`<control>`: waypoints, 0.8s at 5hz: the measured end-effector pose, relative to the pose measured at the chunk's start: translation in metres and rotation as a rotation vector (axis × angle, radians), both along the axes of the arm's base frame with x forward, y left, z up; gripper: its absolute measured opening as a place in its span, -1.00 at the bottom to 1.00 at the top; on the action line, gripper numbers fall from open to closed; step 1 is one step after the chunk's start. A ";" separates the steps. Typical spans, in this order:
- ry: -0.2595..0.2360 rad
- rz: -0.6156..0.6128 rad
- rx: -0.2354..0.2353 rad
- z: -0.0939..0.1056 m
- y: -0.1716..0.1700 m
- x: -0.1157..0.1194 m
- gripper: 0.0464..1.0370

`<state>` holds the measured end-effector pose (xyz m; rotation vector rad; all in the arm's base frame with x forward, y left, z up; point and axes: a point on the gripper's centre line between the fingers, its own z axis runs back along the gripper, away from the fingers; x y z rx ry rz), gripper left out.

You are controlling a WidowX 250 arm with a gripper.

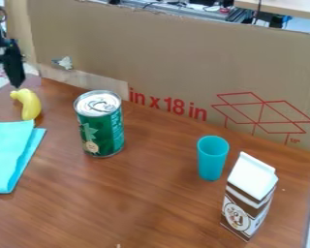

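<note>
The tool hangs above the far left corner of the bench, nearest the yellow banana; whether it is spread or pressed together cannot be told. The banana lies near that corner, between the folded turquoise cloth and the far edge, with a green can to its right. A turquoise cup and a brown-and-white carton stand toward the right edge.
</note>
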<state>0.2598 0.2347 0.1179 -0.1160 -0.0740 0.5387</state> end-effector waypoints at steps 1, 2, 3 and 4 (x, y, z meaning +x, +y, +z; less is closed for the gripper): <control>0.094 -0.223 0.077 0.011 -0.052 -0.038 0.93; 0.112 -0.389 0.096 0.023 -0.098 -0.061 0.93; 0.114 -0.549 0.090 0.021 -0.148 -0.070 0.93; 0.134 -0.658 0.042 0.011 -0.193 -0.072 0.93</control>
